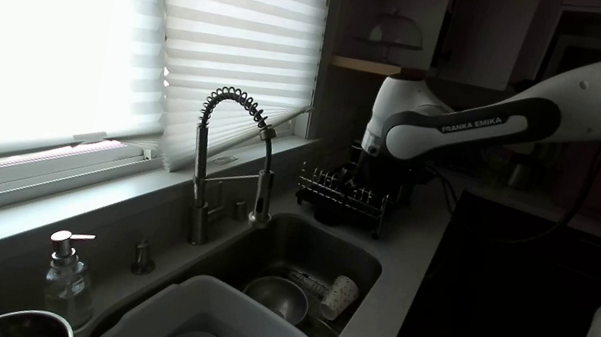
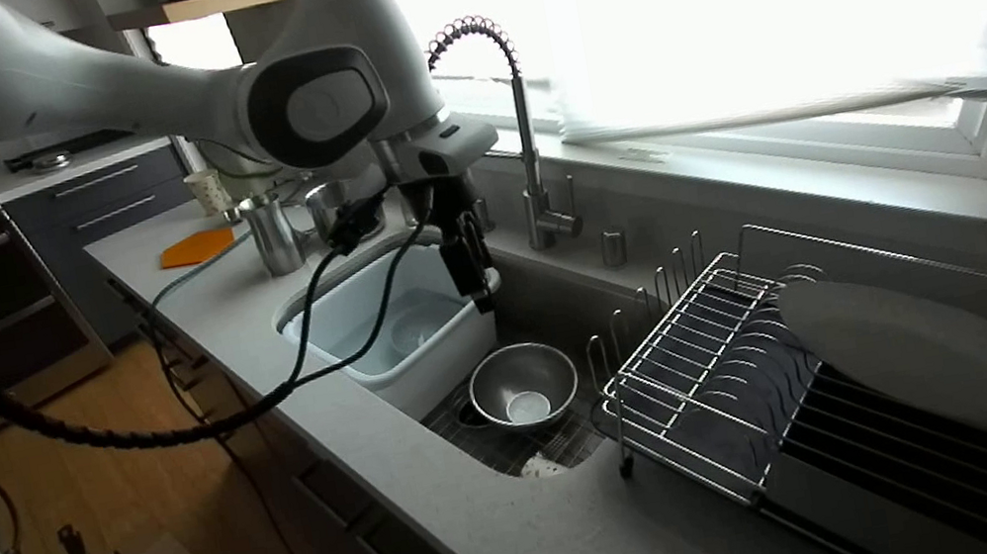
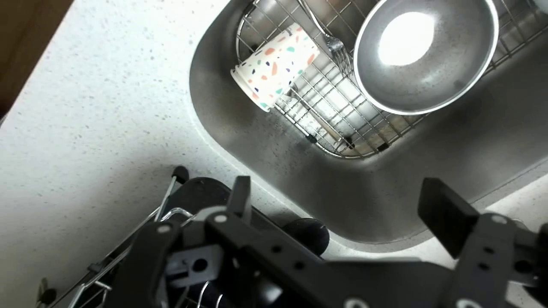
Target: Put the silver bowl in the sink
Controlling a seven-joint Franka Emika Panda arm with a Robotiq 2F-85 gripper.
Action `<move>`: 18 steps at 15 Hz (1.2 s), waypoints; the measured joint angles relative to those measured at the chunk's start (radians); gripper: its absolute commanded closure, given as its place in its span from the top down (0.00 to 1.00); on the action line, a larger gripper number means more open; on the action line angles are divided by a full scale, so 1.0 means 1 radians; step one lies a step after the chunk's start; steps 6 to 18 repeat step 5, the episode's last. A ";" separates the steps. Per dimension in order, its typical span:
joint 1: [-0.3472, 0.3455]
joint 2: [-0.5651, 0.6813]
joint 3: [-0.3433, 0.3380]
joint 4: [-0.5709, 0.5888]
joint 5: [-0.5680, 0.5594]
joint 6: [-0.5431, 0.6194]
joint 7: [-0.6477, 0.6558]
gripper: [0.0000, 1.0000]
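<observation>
The silver bowl (image 3: pixel 424 81) is a round shiny metal bowl. It sits upright on the wire grid inside the dark grey sink (image 3: pixel 278 149). It shows in both exterior views, inside the sink, beside the white tub (image 1: pixel 277 305) (image 2: pixel 508 365). The sink also shows in an exterior view (image 1: pixel 313 241), below the coil-spring tap (image 1: pixel 203 176). My gripper (image 3: pixel 342 205) is open, with nothing between its fingers. In the wrist view it hangs over the sink's end, by the drying rack, apart from the bowl. It also shows in an exterior view (image 2: pixel 470 271); elsewhere it is dark and hard to make out.
A white tub (image 2: pixel 398 363) fills the sink's far part. A speckled paper cup (image 3: pixel 278 66) and a fork (image 3: pixel 338 51) lie near the bowl. A wire drying rack (image 2: pixel 682 386) holding a plate (image 2: pixel 928 355) borders the sink. A metal pitcher (image 2: pixel 275 238) stands on the counter.
</observation>
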 measured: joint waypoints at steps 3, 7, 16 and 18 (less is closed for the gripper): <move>-0.011 -0.013 0.015 0.001 0.000 -0.003 0.001 1.00; -0.012 -0.004 0.015 0.001 0.000 -0.003 0.001 1.00; -0.012 -0.004 0.015 0.001 0.000 -0.003 0.001 1.00; -0.012 -0.004 0.015 0.001 0.000 -0.003 0.001 1.00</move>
